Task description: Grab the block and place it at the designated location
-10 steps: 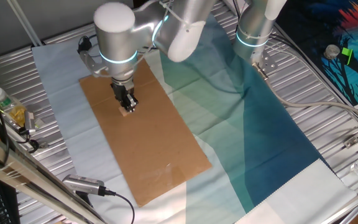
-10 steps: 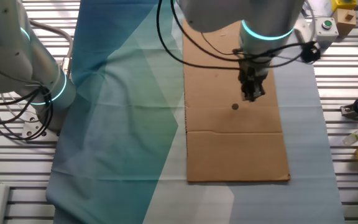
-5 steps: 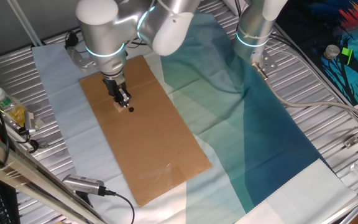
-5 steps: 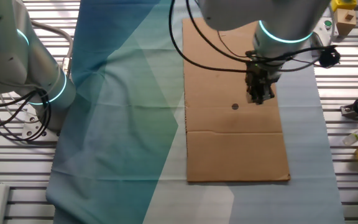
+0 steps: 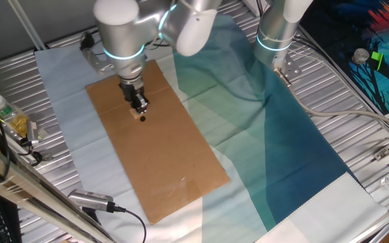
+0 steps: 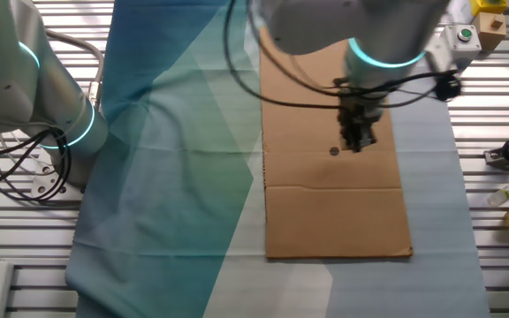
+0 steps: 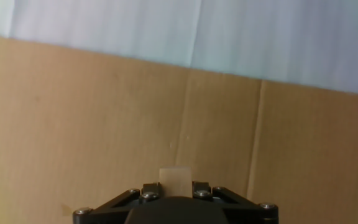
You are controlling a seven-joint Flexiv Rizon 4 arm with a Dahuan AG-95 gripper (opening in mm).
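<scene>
One fixed view looks down from high beside the table (image 5: pixel 356 135), taking the cardboard sheet (image 5: pixel 161 155) at a slant. The other fixed view looks almost straight down on the same sheet (image 6: pixel 334 194) from the opposite side. The hand view sits close above the jaws, facing cardboard (image 7: pixel 104 118) beyond them.

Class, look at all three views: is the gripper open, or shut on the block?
Shut on the block: in the hand view the pale cube sits pinched between the fingers of the gripper.
</scene>
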